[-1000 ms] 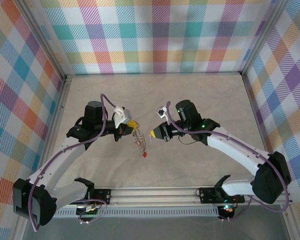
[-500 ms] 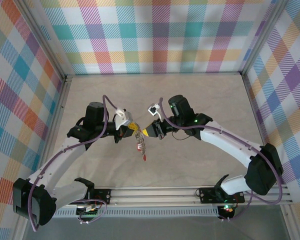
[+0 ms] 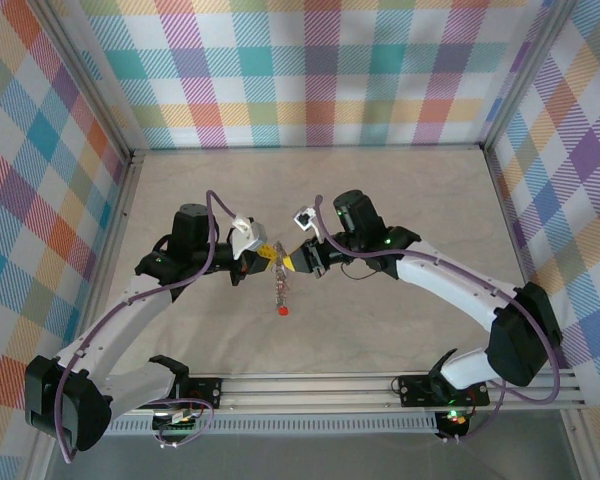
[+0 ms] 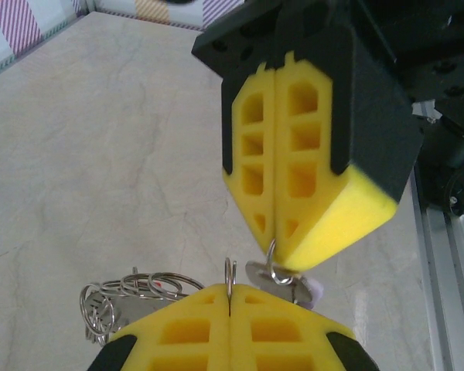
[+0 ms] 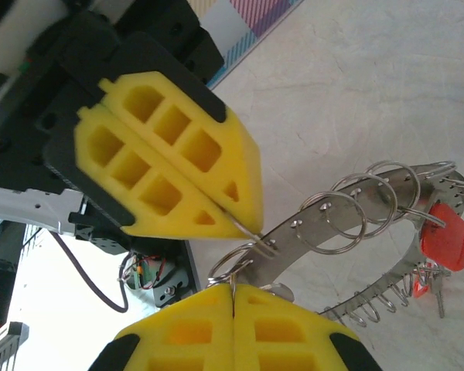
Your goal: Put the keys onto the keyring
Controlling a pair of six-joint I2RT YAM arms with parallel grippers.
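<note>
- Over the last second the right tool has swung in toward the left tool, and their yellow tips now sit almost tip to tip above the middle of the counter.
- Over that time the keyring has gone from a slant to hanging nearly straight toward the near edge in the top view. The red key is at its far end.
- The left tool is closed, its pads pressed flat together with no gap. It pinches a thin wire of the keyring at the very tip, and from its own wrist view that wire stands up out of the seam between the pads.
- The right tool is closed the same way. It nips a small loop of wire between its tips, seen from the left wrist just above the left tool's pads.
- A lilac key lies right at that small loop, touching the underside of the right tool's tip. I cannot tell whether the loop is threaded onto the keyring.
- From the right wrist, the keyring shows as a curved metal band carrying a row of wire rings. It runs away from the two tools to the right, with the red key on its far part.
- The keyring is off the counter, held up between the two tools.
</note>
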